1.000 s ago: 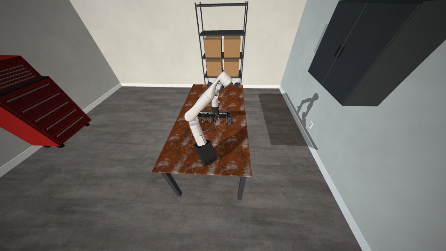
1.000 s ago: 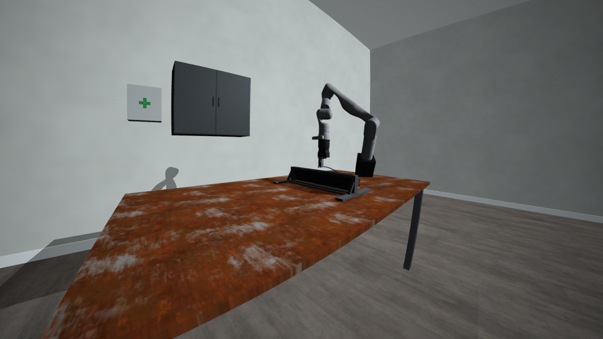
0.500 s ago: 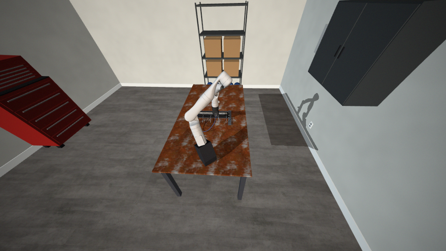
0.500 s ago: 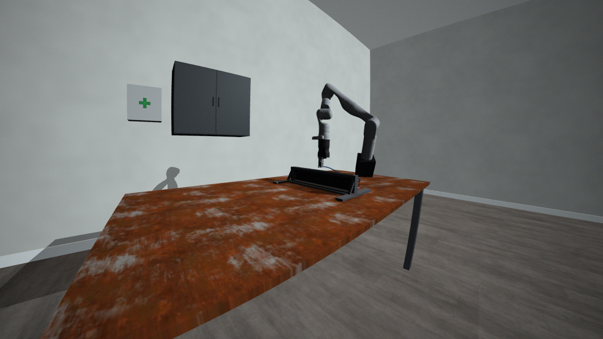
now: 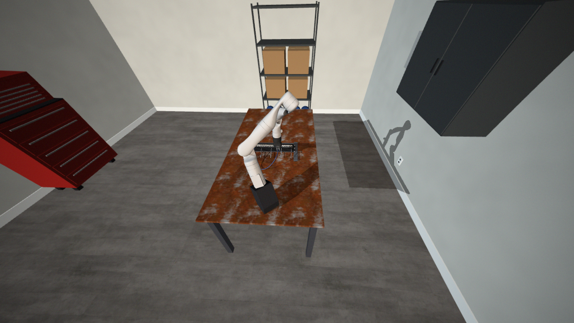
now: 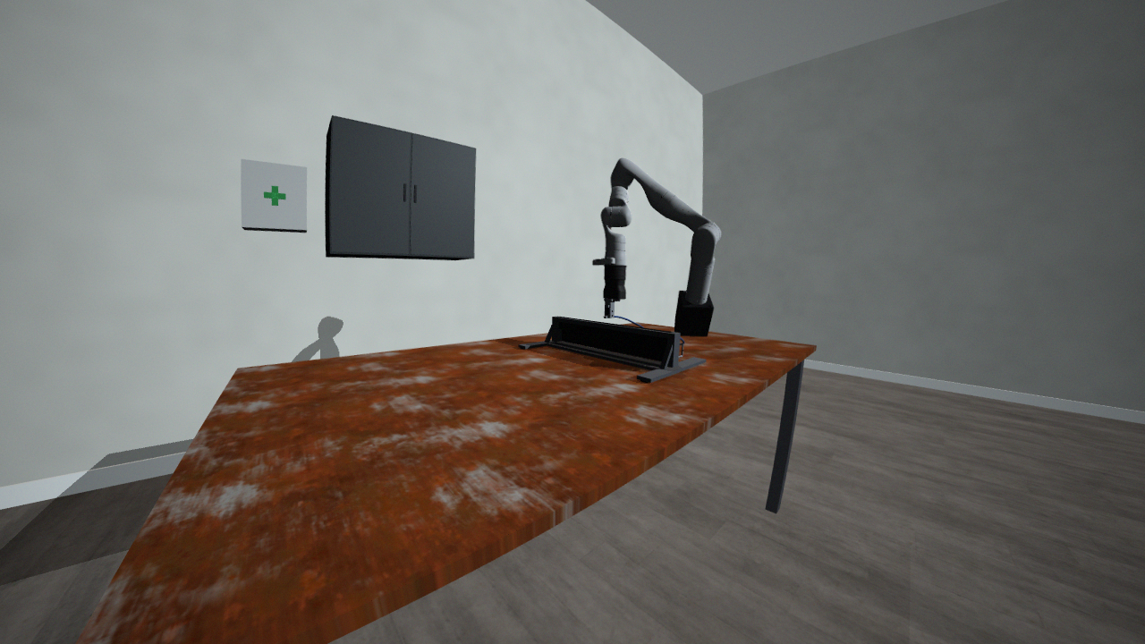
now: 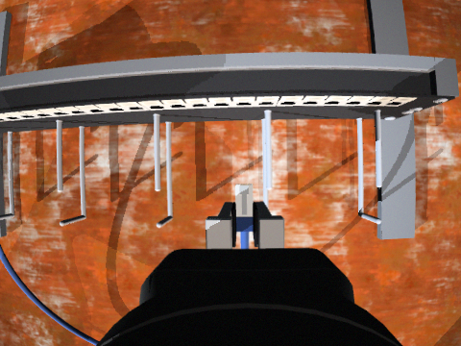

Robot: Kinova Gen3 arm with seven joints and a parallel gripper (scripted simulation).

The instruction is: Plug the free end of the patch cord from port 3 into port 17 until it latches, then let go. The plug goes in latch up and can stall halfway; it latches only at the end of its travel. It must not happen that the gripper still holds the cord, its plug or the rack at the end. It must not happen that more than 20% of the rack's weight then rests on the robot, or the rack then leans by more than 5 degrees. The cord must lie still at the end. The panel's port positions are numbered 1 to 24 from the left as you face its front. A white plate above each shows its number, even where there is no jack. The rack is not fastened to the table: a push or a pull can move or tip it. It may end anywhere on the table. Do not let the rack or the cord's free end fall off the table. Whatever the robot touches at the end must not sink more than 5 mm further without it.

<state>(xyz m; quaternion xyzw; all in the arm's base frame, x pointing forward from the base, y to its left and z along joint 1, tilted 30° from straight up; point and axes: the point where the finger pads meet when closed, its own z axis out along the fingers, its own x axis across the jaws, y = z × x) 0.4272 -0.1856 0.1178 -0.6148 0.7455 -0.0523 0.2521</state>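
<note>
top view: the arm reaches over the patch panel rack [image 5: 276, 146] on the desk [image 5: 224, 200]; the gripper [image 5: 276, 143] hangs above the rack's front side, with the blue patch cord [image 5: 269, 164] looping on the desk toward the base.
exterior view: the gripper [image 6: 610, 308] points straight down just behind the rack [image 6: 612, 343], seen here from its rear; the cord [image 6: 636, 322] trails toward the base.
wrist view: the jaws are clamped on the plug [image 7: 244, 199], the blue cord [image 7: 38, 304] leaving beneath and sweeping away left.
plug axis: its long axis points at the port row [image 7: 211, 104], tip forward.
gap: the plug stands well apart from the ports, not yet entered.
lateral fit: a wire cable guide [image 7: 267, 157] hangs just right of the plug's line; which port lies dead ahead I cannot tell.
coming move: by my judgement, a straight push forward once aligned with port 17.
</note>
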